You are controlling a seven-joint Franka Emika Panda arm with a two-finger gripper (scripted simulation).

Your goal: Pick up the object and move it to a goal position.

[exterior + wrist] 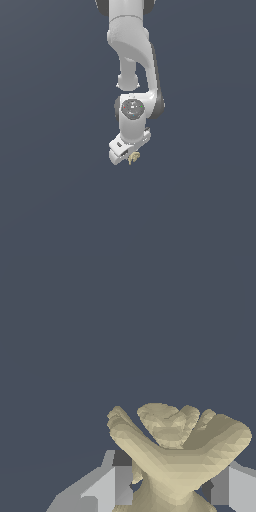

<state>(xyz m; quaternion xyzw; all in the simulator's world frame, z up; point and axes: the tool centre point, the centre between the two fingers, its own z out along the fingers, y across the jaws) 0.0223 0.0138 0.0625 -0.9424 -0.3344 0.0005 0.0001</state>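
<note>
The white arm (131, 60) reaches down the middle of the exterior view against a plain dark blue-grey ground, its wrist bent so that the tool (131, 158) points down and slightly toward the exterior view's right. At the tip of the tool sits the object (133, 158) — a tiny tan-yellow speck there, far smaller than the white hand above it, touching the tool's lower end.

The wrist view shows it close. The object (175, 451) fills the lower part of that picture: a lumpy tan-yellow piece with several blunt prongs fanning outward from a narrower stem. One grey finger (107, 488) stands on one side of the stem and the other finger (235, 488) on the opposite side, both right up against it, so the tool is pinching the object between them. Behind it only the flat dark ground shows; whether the object touches any surface cannot be told.
</note>
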